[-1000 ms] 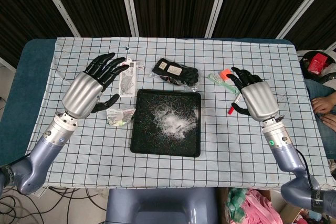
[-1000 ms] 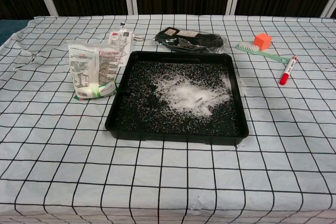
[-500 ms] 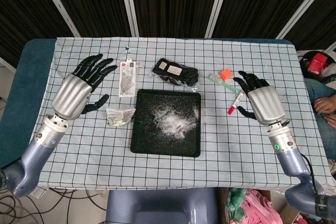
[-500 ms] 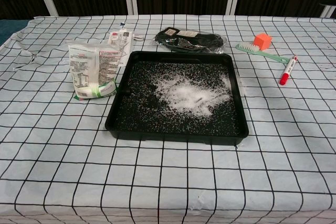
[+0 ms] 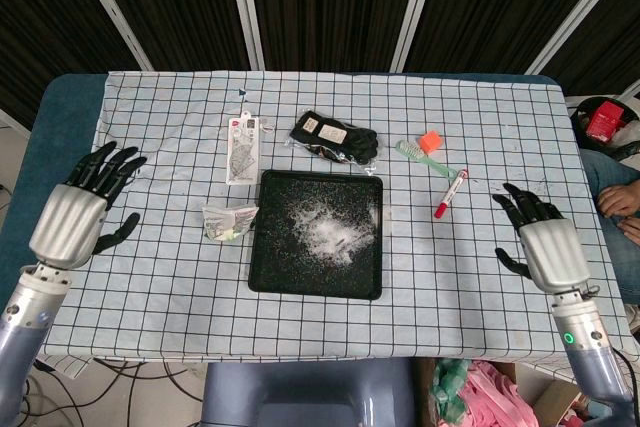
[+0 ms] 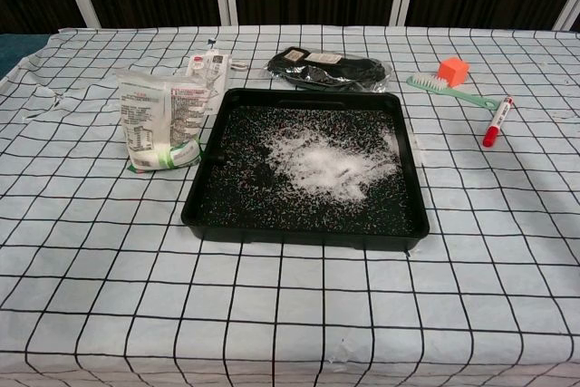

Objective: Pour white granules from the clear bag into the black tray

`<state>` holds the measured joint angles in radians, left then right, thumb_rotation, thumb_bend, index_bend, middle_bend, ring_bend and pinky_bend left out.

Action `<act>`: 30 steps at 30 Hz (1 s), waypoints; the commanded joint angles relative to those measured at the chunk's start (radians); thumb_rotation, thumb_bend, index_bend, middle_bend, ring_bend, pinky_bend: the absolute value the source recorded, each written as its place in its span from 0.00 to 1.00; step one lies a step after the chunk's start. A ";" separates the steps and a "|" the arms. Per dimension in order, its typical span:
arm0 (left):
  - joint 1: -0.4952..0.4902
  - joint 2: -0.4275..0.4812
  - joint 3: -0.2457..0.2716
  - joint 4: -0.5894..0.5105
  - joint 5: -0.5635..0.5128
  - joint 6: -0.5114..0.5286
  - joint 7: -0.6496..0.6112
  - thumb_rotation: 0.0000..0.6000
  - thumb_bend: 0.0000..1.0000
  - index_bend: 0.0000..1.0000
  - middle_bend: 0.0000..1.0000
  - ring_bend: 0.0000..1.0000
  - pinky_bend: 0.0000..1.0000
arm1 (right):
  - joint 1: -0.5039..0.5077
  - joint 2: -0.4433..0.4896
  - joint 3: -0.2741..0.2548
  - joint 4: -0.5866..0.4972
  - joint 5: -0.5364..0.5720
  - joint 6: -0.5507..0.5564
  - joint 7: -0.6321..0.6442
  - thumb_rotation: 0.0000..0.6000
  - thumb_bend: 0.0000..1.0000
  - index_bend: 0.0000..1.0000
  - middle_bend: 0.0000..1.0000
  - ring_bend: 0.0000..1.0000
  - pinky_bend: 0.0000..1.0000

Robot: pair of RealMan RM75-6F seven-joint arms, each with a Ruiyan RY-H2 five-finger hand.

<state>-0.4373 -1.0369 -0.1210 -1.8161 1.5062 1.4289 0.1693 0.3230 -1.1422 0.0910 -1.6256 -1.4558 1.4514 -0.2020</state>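
The black tray (image 5: 266, 269) (image 6: 412, 224) lies mid-table with a heap of white granules (image 5: 330, 234) (image 6: 328, 165) spread in it. The clear bag (image 5: 228, 221) (image 6: 159, 120) stands upright just left of the tray, a little white content at its bottom. My left hand (image 5: 72, 218) hovers at the table's left edge, fingers spread, holding nothing. My right hand (image 5: 542, 243) is at the right edge, also spread and empty. Neither hand shows in the chest view.
Behind the tray lie a black packaged item (image 5: 336, 137) (image 6: 328, 68) and a small white packet (image 5: 242, 149) (image 6: 207, 68). A green brush with an orange block (image 5: 424, 149) (image 6: 451, 83) and a red marker (image 5: 449, 194) (image 6: 496, 121) lie to the right.
Both hands have drawn back outward and toward the table's near corners, away from the bag and the marker. The bag, tray and granules have not moved.
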 commanded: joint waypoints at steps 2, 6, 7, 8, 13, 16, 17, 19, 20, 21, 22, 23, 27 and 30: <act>0.125 -0.060 0.091 0.091 -0.009 0.082 -0.095 1.00 0.28 0.12 0.07 0.00 0.12 | -0.143 -0.067 -0.069 0.062 0.016 0.123 -0.009 1.00 0.17 0.20 0.11 0.17 0.33; 0.151 -0.156 0.103 0.221 -0.010 0.083 -0.213 1.00 0.26 0.12 0.07 0.00 0.12 | -0.189 -0.105 -0.091 0.098 0.009 0.154 -0.017 1.00 0.17 0.19 0.11 0.17 0.33; 0.149 -0.180 0.105 0.249 -0.023 0.057 -0.241 1.00 0.26 0.12 0.06 0.00 0.12 | -0.198 -0.116 -0.092 0.115 0.007 0.160 -0.013 1.00 0.17 0.19 0.11 0.17 0.33; 0.146 -0.193 0.106 0.265 -0.035 0.034 -0.258 1.00 0.26 0.11 0.06 0.00 0.12 | -0.203 -0.122 -0.091 0.126 0.007 0.164 -0.007 1.00 0.17 0.19 0.11 0.17 0.33; 0.120 -0.289 0.084 0.351 -0.090 -0.059 -0.297 1.00 0.24 0.11 0.07 0.00 0.12 | -0.211 -0.132 -0.068 0.162 -0.003 0.177 0.024 1.00 0.17 0.19 0.11 0.17 0.33; 0.108 -0.376 0.058 0.415 -0.132 -0.096 -0.326 1.00 0.22 0.10 0.06 0.00 0.12 | -0.218 -0.133 -0.059 0.173 -0.005 0.182 0.037 1.00 0.17 0.19 0.11 0.17 0.33; 0.104 -0.399 0.053 0.435 -0.145 -0.115 -0.342 1.00 0.22 0.10 0.06 0.00 0.12 | -0.220 -0.133 -0.056 0.175 -0.005 0.182 0.043 1.00 0.17 0.19 0.11 0.17 0.33; 0.086 -0.445 0.038 0.476 -0.172 -0.168 -0.381 1.00 0.22 0.10 0.06 0.00 0.12 | -0.223 -0.130 -0.049 0.179 -0.006 0.181 0.057 1.00 0.17 0.19 0.11 0.17 0.33; 0.077 -0.462 0.032 0.493 -0.181 -0.189 -0.394 1.00 0.22 0.10 0.06 0.00 0.12 | -0.224 -0.129 -0.047 0.181 -0.007 0.181 0.062 1.00 0.17 0.19 0.11 0.17 0.33; 0.068 -0.479 0.025 0.510 -0.188 -0.207 -0.402 1.00 0.22 0.10 0.06 0.00 0.12 | -0.225 -0.129 -0.045 0.183 -0.009 0.180 0.066 1.00 0.17 0.19 0.11 0.17 0.33; 0.060 -0.496 0.018 0.527 -0.193 -0.220 -0.407 1.00 0.22 0.10 0.06 0.00 0.12 | -0.226 -0.129 -0.045 0.185 -0.012 0.179 0.071 1.00 0.17 0.19 0.11 0.17 0.33; 0.051 -0.513 0.012 0.542 -0.194 -0.230 -0.411 1.00 0.22 0.10 0.06 0.00 0.12 | -0.227 -0.130 -0.045 0.187 -0.015 0.177 0.075 1.00 0.17 0.19 0.11 0.17 0.33; 0.019 -0.571 -0.013 0.584 -0.206 -0.270 -0.429 1.00 0.22 0.10 0.07 0.00 0.12 | -0.230 -0.136 -0.040 0.193 -0.019 0.173 0.073 1.00 0.17 0.19 0.11 0.17 0.33; -0.007 -0.612 -0.032 0.620 -0.223 -0.308 -0.432 1.00 0.23 0.10 0.07 0.00 0.12 | -0.231 -0.143 -0.034 0.200 -0.022 0.174 0.065 1.00 0.17 0.19 0.11 0.17 0.33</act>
<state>-0.4296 -1.6315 -0.1406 -1.2115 1.2945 1.1377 -0.2567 0.0921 -1.2838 0.0555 -1.4271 -1.4775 1.6249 -0.1346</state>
